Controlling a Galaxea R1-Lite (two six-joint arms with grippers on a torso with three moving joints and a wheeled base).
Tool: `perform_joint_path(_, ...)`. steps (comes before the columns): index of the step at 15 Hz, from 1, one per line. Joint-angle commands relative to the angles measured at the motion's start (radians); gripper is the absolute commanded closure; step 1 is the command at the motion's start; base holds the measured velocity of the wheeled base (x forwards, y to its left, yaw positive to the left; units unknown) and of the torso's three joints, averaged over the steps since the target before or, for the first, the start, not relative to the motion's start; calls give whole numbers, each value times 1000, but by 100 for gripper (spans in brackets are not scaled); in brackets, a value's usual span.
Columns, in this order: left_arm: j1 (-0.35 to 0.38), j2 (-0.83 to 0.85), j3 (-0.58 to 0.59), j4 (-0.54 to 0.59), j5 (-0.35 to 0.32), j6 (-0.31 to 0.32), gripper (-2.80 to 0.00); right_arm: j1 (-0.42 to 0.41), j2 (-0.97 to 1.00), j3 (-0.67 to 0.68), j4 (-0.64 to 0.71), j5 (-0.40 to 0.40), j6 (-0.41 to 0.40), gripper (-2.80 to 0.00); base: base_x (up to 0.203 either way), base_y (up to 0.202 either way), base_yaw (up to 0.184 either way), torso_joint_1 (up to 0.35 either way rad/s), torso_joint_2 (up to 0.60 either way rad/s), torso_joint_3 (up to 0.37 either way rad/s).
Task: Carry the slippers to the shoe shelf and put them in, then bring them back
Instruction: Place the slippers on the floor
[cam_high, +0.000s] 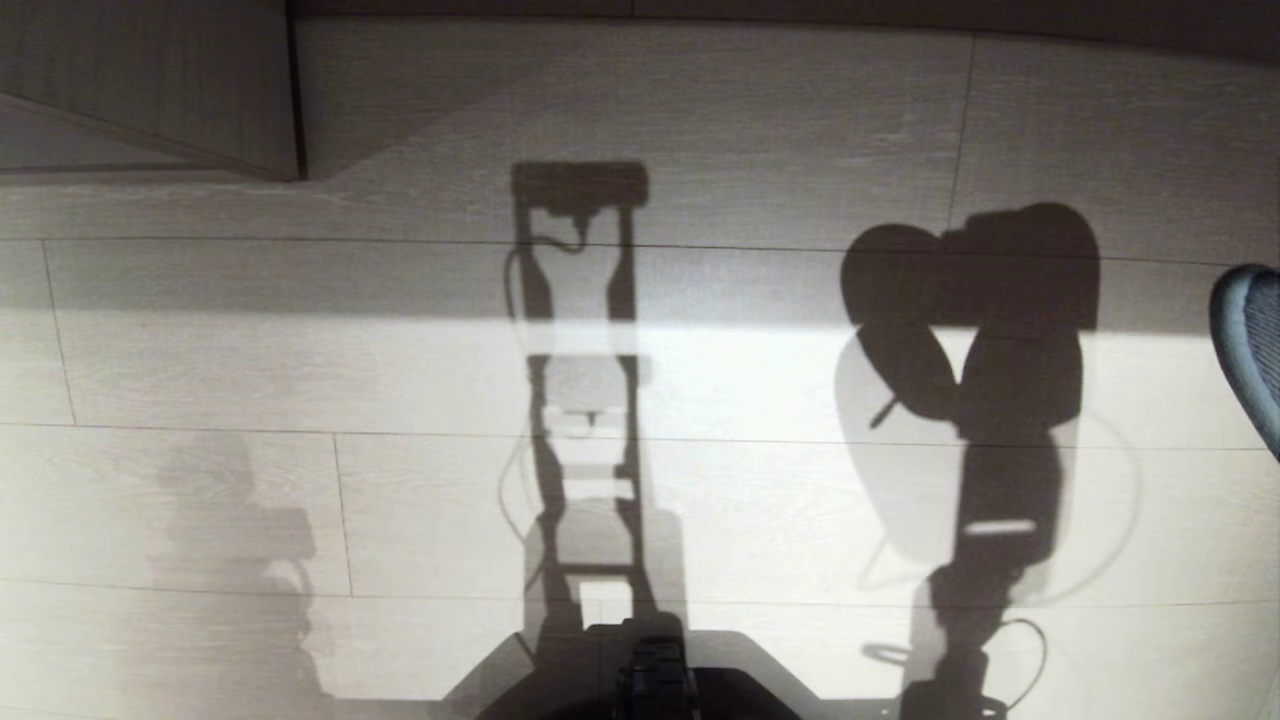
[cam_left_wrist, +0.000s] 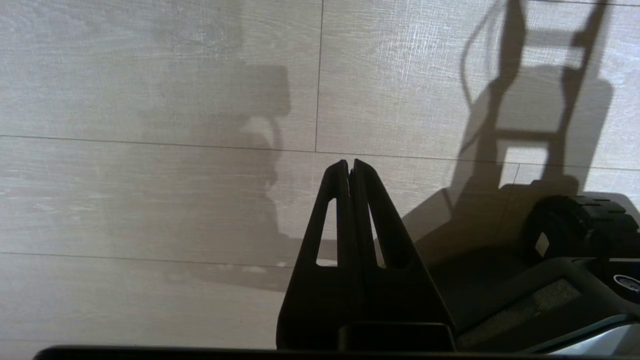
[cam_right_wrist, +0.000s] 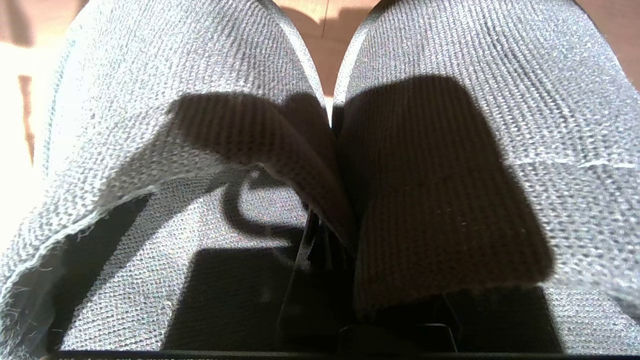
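On the right side of the head view, the right arm's shadow reaches out over the pale plank floor (cam_high: 200, 370), cast by strong light as a dark silhouette. At its far end hang the slippers (cam_high: 960, 300), two rounded dark shapes side by side, held up off the floor and throwing a faint shadow beneath them. The right wrist view looks straight down onto them: both slippers (cam_right_wrist: 450, 90) fill the frame, their knitted bands touching along the middle, and the right tool (cam_right_wrist: 320, 250) sits where the two inner edges meet. Its fingers are mostly buried under the fabric, so the grip can only be made out in part, but they appear pressed together on the inner edges of the pair.

The left tool (cam_left_wrist: 350, 167) shows only in its own wrist view, fingers together and empty, pointing over bare floor just beside the robot's dark base (cam_left_wrist: 575, 280). A tall ladder-like shadow of the robot runs up the middle of the floor. A grey-beige wood-grain panel (cam_high: 150, 90) crosses the far left corner of the head view, well apart from the slippers. At the right edge a blue mesh chair back (cam_high: 1250, 340) juts into view.
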Motion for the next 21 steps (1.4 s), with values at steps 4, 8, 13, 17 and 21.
perform_joint_path(4, 0, 0, 0, -1, 0, -1, 0, -24, 433, 49, -421, -25, -13, 0, 0, 0, 0, 0, 0, 0)
perform_joint_path(8, 0, 0, 0, -1, 0, -1, 0, -91, 744, 83, -872, -34, -8, 0, 0, 0, 0, 0, 0, 0)
perform_joint_path(13, 0, 0, 0, -1, 0, -1, 0, -154, 1043, 61, -1385, -36, -6, 0, 0, 0, 0, 0, 0, 0)
perform_joint_path(17, 0, 1, 0, -1, 0, -1, 0, -185, 1183, -106, -1462, -37, 14, 0, 0, 0, 0, 0, 0, 0)
perform_joint_path(21, 0, 1, 0, -1, 0, -1, 0, -197, 1329, -310, -1482, -37, 33, 0, 0, 0, 0, 0, 0, 0)
